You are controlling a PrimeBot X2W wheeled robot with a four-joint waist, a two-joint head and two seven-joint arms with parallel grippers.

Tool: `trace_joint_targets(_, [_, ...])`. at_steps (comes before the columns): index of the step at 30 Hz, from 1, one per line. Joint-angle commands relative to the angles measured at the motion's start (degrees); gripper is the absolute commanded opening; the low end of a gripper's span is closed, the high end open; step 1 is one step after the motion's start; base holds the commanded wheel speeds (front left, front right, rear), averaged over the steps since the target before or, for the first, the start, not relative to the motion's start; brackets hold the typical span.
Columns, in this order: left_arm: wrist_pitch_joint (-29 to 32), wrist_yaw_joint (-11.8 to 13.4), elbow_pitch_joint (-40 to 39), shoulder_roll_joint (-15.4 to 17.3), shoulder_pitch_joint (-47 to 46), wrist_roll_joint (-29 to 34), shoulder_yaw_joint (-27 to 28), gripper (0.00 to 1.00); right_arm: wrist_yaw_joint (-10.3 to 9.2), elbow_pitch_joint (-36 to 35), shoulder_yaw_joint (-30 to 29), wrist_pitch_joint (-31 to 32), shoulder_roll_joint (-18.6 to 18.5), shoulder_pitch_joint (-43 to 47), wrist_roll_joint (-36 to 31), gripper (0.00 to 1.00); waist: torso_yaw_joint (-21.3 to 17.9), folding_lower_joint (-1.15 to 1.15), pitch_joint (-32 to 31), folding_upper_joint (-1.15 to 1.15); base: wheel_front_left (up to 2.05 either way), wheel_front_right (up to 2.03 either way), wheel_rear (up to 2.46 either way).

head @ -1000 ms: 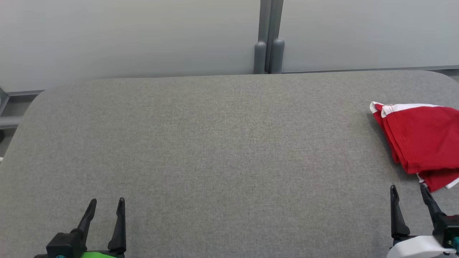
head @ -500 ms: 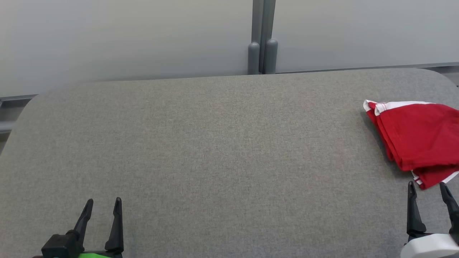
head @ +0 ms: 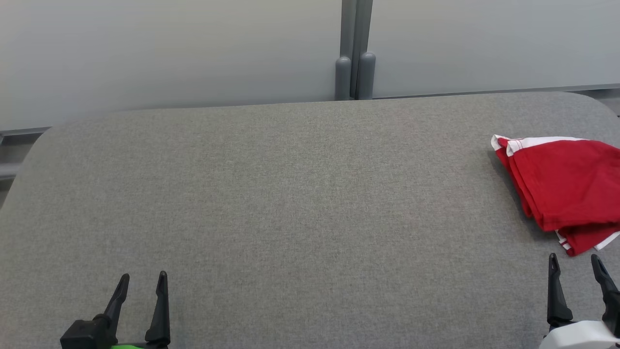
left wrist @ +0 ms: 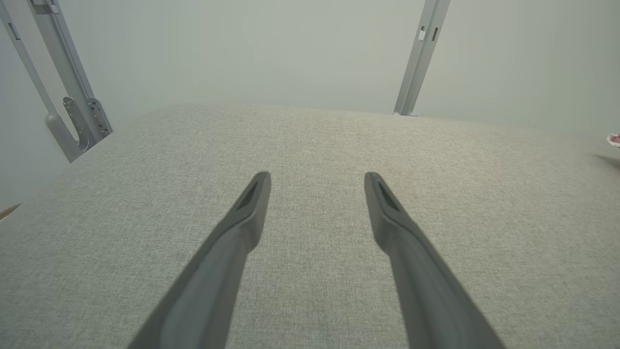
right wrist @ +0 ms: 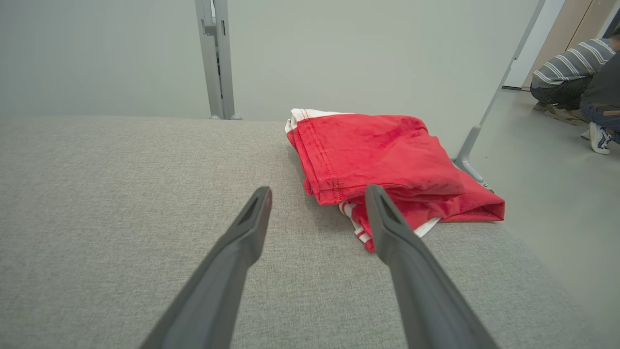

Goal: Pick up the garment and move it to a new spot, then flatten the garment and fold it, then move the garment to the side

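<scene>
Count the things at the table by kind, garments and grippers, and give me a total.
Red garment: 1
Grippers: 2, the left gripper and the right gripper
Total: 3

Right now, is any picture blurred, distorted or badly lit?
Head view: soft even light, no glare; the red garment is cut off by the right edge and casts a faint shadow to its left. Left wrist view: the wide-angle lens bows the far edge of the table, and the background is hazy. Right wrist view: the garment stitching is sharp.
</scene>
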Motion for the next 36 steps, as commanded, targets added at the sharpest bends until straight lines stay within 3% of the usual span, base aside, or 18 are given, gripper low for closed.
trace_joint_targets(1, [0.0, 0.0, -0.9, 0.4, -0.2, 0.0, 0.2, 1.00, -0.01, -0.9, -0.1, 0.0, -0.5, -0.4, 0.0, 1.00, 0.0, 0.00, 0.0, 0.01, 0.00, 0.00, 0.00])
trace_joint_targets(6, [0.0, 0.0, -0.9, 0.3, -0.2, 0.1, 0.3, 1.00, -0.02, -1.0, 0.1, -0.1, -0.5, -0.5, 0.0, 1.00, -0.1, 0.00, 0.0, 0.01, 0.00, 0.00, 0.00])
trace_joint_targets(7, [0.0, 0.0, 0.0, -0.1, 0.0, 0.0, 0.0, 0.00, 0.00, -0.1, 0.1, 0.0, 0.0, 0.0, 0.0, 0.00, -0.1, 0.00, 0.0, 0.00, 0.00, 0.00, 0.00])
trace_joint_targets(12, [0.1, 0.0, 2.2, -1.1, 0.0, -0.5, -0.2, 0.00, 0.00, 2.6, 0.1, 0.3, 0.8, -0.2, 0.5, 0.00, -0.1, 0.00, 0.0, 0.00, 0.00, 0.00, 0.00])
trace_joint_targets(36, [6.1, 0.0, 1.9, -2.3, -3.8, -22.6, 2.0, 0.00, -0.02, 3.6, 3.1, 6.6, 0.3, -4.3, 28.1, 0.00, -0.3, 0.00, 0.0, 0.03, 0.00, 0.00, 0.00])
